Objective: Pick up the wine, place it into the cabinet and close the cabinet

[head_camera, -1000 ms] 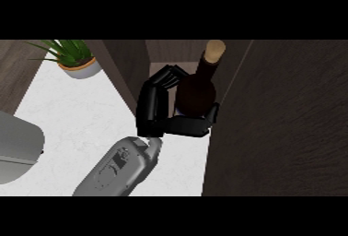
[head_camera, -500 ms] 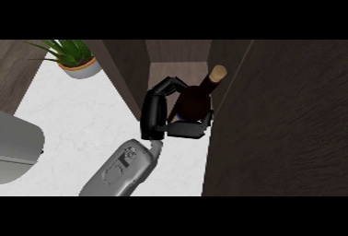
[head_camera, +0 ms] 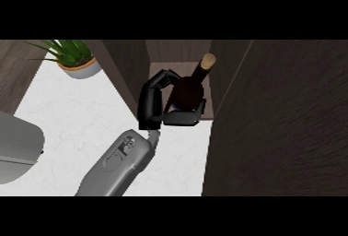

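Dark wood cabinet fills the right side, door open. White marble counter lies at left w/ a grey appliance at its edge. Right hand is curled round the wine bottle, upright inside the cabinet opening. Potted plant sits top left.

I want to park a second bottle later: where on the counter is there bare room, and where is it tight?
Bare white counter lies between the potted plant, the grey object at the view's left edge, and the forearm. It is tight at the cabinet opening: the hand curled round the wine bottle fills it, with the dark door close alongside.
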You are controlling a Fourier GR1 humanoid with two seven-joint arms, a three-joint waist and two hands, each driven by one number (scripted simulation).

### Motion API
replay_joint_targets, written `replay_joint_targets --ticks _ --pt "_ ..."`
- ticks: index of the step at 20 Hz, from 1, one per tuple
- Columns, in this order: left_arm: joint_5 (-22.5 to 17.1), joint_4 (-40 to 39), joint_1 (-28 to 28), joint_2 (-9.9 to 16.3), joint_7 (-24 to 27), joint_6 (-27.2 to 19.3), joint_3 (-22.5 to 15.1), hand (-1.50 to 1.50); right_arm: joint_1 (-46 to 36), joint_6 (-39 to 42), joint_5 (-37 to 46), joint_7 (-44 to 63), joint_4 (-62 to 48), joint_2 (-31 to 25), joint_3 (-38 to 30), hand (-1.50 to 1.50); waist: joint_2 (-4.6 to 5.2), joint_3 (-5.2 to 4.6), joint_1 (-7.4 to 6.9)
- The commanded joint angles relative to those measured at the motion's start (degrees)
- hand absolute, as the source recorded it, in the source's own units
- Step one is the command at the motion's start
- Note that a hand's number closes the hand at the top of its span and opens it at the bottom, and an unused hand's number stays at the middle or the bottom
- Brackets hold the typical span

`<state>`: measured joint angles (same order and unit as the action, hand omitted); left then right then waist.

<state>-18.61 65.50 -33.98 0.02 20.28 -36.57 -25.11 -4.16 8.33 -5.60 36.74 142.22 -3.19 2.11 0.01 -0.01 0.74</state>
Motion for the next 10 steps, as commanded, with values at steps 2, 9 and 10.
replay_joint_targets --ticks 2,9,10 --pt "-2.34 -1.93 0.65 -0.02 4.52 0.27 0.52 1.5 -0.86 -1.72 -5.51 5.8 6.64 -0.36 -1.53 -1.5 -0.03 -0.01 -0.09" --pt "-3.72 -9.67 -4.97 -0.01 3.53 5.87 6.92 1.5 2.87 0.62 -5.78 0.3 5.17 0.36 -1.46 -1.5 0.01 0.02 -0.05" --pt "-3.81 -12.54 -6.98 0.2 2.92 7.7 8.39 1.5 4.24 1.39 -7.89 2.36 8.53 -0.95 -2.82 -1.5 0.03 0.03 0.35"
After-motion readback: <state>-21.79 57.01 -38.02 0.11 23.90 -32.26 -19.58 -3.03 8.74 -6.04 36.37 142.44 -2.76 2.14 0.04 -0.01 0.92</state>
